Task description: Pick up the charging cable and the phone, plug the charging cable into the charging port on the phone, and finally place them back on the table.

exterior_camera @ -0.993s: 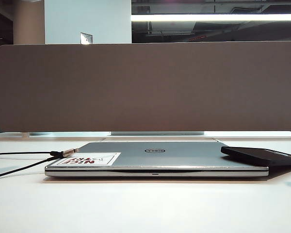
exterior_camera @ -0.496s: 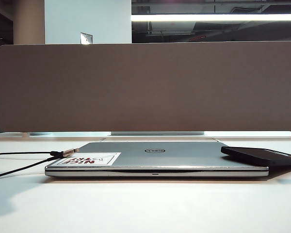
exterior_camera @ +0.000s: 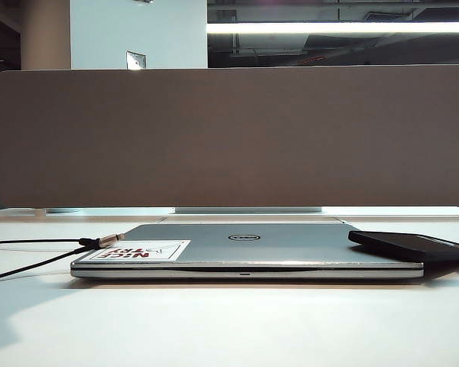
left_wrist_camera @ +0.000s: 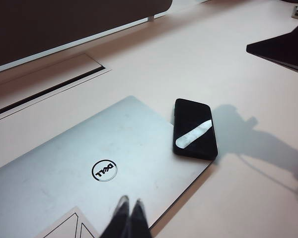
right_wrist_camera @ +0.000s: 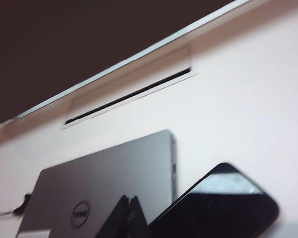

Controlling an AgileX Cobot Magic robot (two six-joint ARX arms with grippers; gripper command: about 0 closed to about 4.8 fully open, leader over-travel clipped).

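Noticing, at the far left of the exterior view, a grey shadow (exterior_camera: 8, 325) spreading further across the table (exterior_camera: 229, 329) than a second ago, though showing no arm there yet; reading that as the left arm swinging in over the work. Finding the charging cable (exterior_camera: 99, 243) lying untouched, with the silvery plug resting at the left edge of the silver laptop (exterior_camera: 245, 246), out of the left wrist view and so impossible to place against the left gripper (left_wrist_camera: 130, 214). Seeing that gripper hovering pressed together on nothing, above the laptop near the sticker (exterior_camera: 141, 251), with the phone (left_wrist_camera: 194, 129) lying well ahead of it and off to one side. Moving right: finding the right gripper (right_wrist_camera: 128, 213) likewise pinched together and empty, hanging over the table with the phone just beside it, propped on the laptop's right corner. Judging both pickups as not yet begun, and needing the jaws parting before closing on either thing.
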